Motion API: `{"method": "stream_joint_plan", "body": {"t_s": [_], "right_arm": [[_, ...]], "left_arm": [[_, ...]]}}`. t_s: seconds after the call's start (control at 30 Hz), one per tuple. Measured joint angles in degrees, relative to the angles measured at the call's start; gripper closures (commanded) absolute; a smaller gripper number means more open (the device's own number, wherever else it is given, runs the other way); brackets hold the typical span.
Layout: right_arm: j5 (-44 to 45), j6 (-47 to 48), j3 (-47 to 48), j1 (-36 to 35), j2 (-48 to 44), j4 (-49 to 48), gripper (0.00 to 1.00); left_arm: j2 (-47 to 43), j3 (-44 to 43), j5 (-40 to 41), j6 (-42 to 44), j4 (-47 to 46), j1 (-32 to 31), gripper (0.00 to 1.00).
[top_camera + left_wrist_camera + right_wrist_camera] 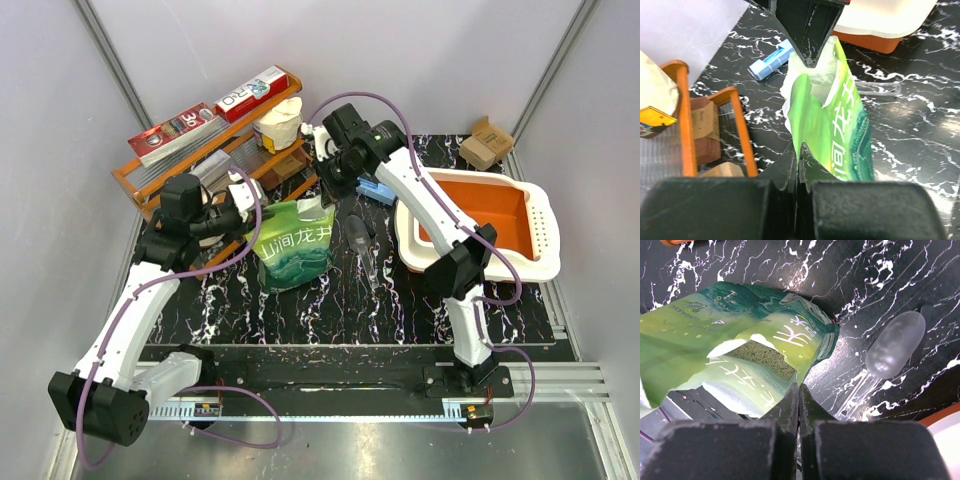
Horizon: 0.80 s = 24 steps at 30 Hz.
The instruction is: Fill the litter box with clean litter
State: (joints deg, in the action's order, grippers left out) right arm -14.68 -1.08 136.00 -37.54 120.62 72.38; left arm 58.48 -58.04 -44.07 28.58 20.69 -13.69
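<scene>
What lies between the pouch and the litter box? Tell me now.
A clear scoop lies on the table between the pouch and the litter box, touching neither; the top view shows it.

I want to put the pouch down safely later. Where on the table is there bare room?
Bare: the near strip of the table, from the green pouch to the front edge. Crowded: the middle, where the left gripper and right gripper pinch the pouch between the orange rack, the clear scoop and the litter box.

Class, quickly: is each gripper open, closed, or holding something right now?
The left gripper: closed, pinching the top edge of the green pouch.
The right gripper: closed, pinching the opposite edge of the same pouch.
</scene>
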Motion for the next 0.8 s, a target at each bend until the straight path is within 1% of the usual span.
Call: {"method": "stream_joint_plan", "body": {"t_s": [0.3,0.4,0.57,0.8], "right_arm": [[0.70,3.48,7.39,-0.59,4.20,0.94,1.00],[1.66,4.63,10.43,-0.59,5.86,1.20,1.00],[2.19,5.79,15.28,-0.59,8.52,1.16,1.00],[2.21,5.81,16.35,-0.59,8.81,0.79,1.00]], "left_arm": [[3.17,-4.74,3.45,8.76,4.00,-0.04,1.00],[3.74,-5.55,4.46,10.43,4.63,-0.04,1.00],[3.80,-5.64,5.97,9.99,3.85,-0.07,1.00],[3.80,-5.22,7.96,5.84,0.94,-0.07,1.00]]}}
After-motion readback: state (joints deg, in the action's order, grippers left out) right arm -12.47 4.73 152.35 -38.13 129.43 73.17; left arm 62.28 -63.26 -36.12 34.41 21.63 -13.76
